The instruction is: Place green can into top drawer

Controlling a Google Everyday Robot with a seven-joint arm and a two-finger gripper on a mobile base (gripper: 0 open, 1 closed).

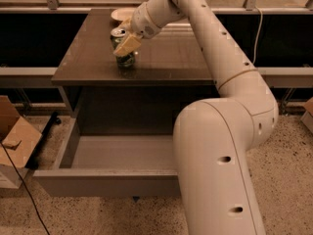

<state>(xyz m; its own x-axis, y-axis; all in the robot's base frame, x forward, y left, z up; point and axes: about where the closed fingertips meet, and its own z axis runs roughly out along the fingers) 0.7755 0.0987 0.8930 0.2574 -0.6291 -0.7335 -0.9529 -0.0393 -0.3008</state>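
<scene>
On the tabletop [161, 58] — gripper [122, 48] fingers [128, 44] are closing on the green can [125, 59] (top drawer [107, 182] open).

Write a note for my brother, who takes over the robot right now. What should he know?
Gripper: up at the green can, against its near side; a firm hold can't be confirmed.
Green can: tilted on the tabletop, just in front of the white bowl.
Top drawer: pulled open below the tabletop.
Done: drawer open, gripper at the can.
Left: secure the can, lift it, lower it into the drawer.
</scene>
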